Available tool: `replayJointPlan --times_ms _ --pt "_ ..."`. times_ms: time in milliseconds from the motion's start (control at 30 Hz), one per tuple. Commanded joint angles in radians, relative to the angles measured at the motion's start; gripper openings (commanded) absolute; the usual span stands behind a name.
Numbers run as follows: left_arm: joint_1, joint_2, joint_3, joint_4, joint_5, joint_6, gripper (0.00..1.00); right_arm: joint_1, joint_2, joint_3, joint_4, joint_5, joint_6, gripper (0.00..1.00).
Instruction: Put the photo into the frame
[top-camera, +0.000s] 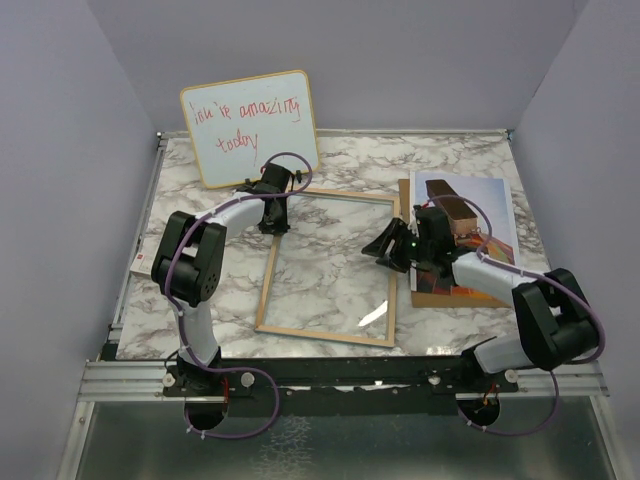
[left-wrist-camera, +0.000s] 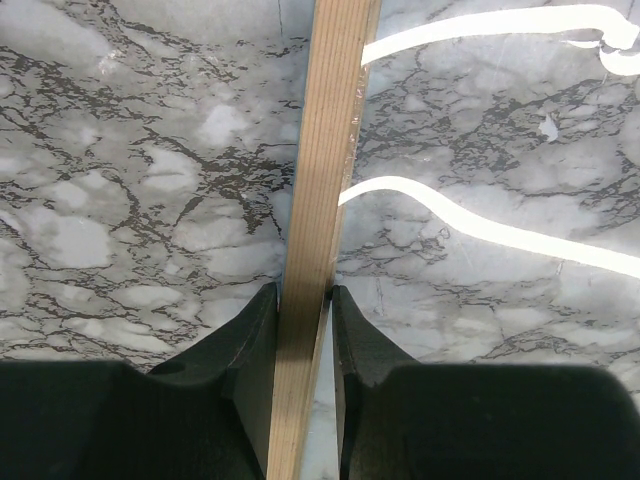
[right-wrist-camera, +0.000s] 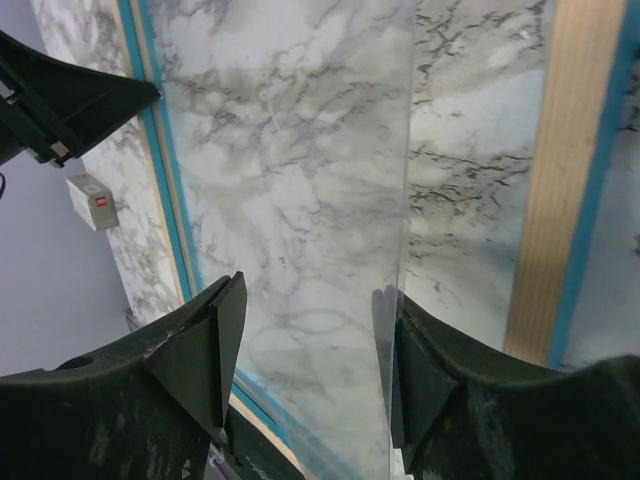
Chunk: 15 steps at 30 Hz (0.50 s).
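The left gripper (top-camera: 273, 222) pinched the left rail of the frame (top-camera: 325, 335), flat on the table (top-camera: 200, 205); the right gripper (top-camera: 392, 247) hung spread over its right rail, with the photo (top-camera: 492, 205) just to its right, long axis near-to-far, closest to the right arm

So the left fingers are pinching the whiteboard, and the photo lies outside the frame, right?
No. The left fingers pinch the frame by its wooden edge, not the whiteboard; the left wrist view shows it. The photo does lie outside the frame.
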Motion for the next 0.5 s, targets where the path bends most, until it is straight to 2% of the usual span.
replayJointPlan --times_ms 0,133,333,467 --pt "0.005 0.130 -0.076 -0.163 -0.074 0.029 0.00 0.004 -0.061 0.020 -0.200 0.128 -0.032 0.63" --pt "0.006 0.128 -0.072 -0.163 -0.057 0.036 0.00 0.000 -0.114 0.018 -0.286 0.212 -0.046 0.64" --pt "0.006 0.126 -0.071 -0.163 -0.041 0.040 0.00 -0.002 -0.193 0.066 -0.477 0.438 -0.049 0.64" --pt "0.006 0.127 -0.062 -0.163 -0.023 0.039 0.00 -0.002 -0.190 0.097 -0.511 0.466 -0.087 0.62"
